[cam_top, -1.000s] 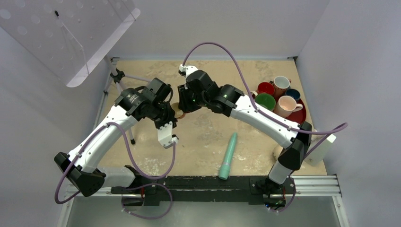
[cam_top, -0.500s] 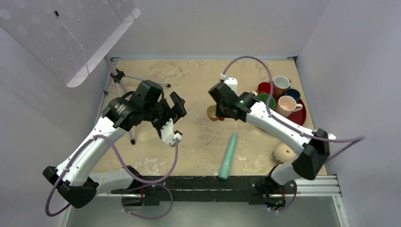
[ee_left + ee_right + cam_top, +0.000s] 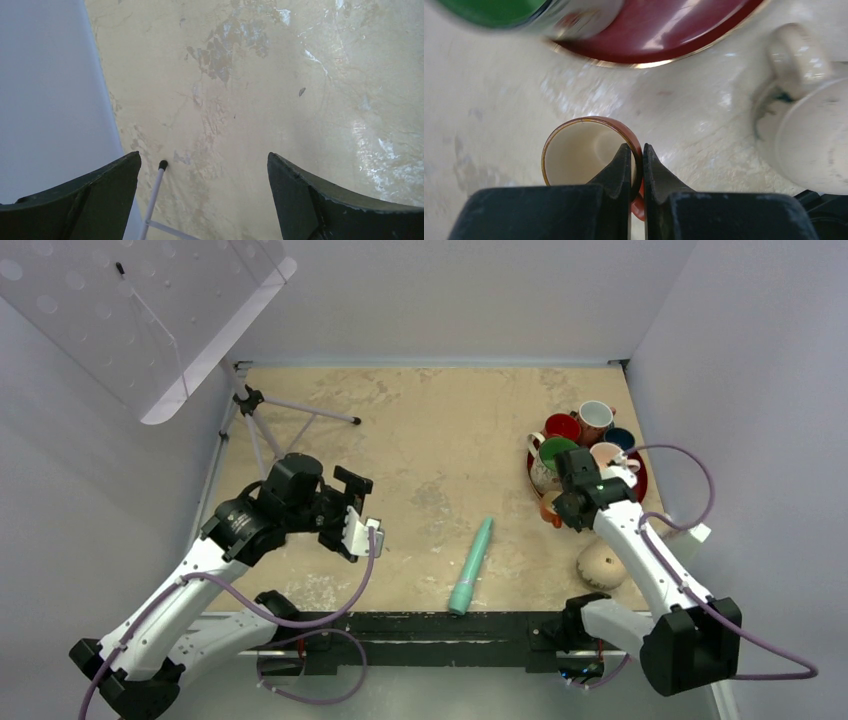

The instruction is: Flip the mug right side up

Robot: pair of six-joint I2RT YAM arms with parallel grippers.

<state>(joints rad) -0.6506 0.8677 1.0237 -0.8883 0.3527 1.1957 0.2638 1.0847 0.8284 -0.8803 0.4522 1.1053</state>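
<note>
Pinching orange cup (image 3: pixel 574 155) rim, right gripper (image 3: pixel 637 148)

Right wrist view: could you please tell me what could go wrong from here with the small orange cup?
1. The right gripper pinches the orange cup by its wall only, one finger inside and one outside, so the cup may tilt or tip on release.
2. The red plate and the beige mug lie close by; a sideways withdrawal could knock either.

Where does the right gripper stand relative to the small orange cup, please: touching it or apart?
Touching. The right wrist view shows the right gripper pinching the orange cup by its wall, one finger inside the rim and one outside.
</note>
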